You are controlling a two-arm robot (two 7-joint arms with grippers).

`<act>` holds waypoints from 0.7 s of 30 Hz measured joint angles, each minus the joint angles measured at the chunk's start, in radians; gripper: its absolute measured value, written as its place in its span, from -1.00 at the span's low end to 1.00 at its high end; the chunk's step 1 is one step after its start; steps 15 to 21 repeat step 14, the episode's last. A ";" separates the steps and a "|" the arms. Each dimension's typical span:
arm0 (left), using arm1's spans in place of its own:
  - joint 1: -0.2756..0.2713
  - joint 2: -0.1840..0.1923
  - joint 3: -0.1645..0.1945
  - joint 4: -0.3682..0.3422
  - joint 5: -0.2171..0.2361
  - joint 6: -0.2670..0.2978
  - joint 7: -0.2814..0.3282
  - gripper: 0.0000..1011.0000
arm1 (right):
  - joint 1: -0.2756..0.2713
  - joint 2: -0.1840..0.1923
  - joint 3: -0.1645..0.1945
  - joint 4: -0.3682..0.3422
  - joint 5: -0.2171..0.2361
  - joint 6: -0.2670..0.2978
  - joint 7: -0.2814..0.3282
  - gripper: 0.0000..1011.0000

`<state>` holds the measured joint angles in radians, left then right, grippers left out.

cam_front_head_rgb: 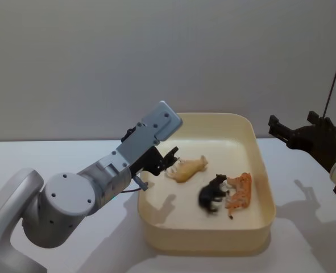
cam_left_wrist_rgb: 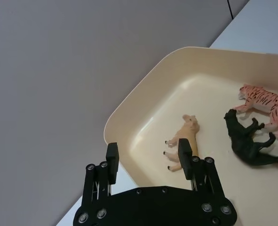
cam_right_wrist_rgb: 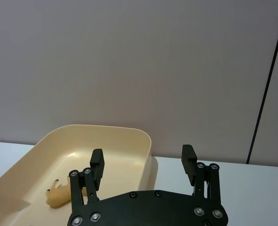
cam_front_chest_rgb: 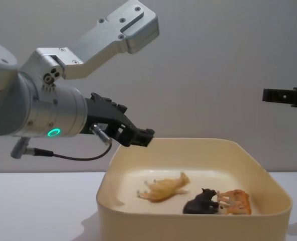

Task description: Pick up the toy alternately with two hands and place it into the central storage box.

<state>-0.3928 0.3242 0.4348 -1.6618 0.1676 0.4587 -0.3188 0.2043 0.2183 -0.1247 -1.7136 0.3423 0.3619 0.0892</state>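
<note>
The central storage box [cam_front_head_rgb: 261, 170] is a cream tub in the middle of the white table. Three toy animals lie inside it: a tan lion [cam_front_head_rgb: 187, 168], a black panther [cam_front_head_rgb: 213, 195] and an orange striped tiger [cam_front_head_rgb: 240, 194]. My left gripper [cam_front_head_rgb: 170, 157] hangs open and empty just above the box's left rim, close to the lion [cam_left_wrist_rgb: 185, 136]. In the left wrist view the left gripper [cam_left_wrist_rgb: 148, 149] has both fingers spread wide. My right gripper [cam_front_head_rgb: 294, 123] is raised to the right of the box, open and empty, with the right gripper [cam_right_wrist_rgb: 143, 156] well clear of the rim.
A plain grey wall stands behind the table. A thin dark cable [cam_front_head_rgb: 334, 68] runs down the wall at the right. Bare white tabletop [cam_front_head_rgb: 54, 153] lies on both sides of the box. The left arm's silver body [cam_front_chest_rgb: 32, 113] with its green ring light hangs left of the box.
</note>
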 joint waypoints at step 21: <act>-0.006 -0.003 0.006 0.002 0.023 0.005 -0.026 0.98 | 0.000 0.000 0.000 0.000 0.000 0.000 0.000 0.98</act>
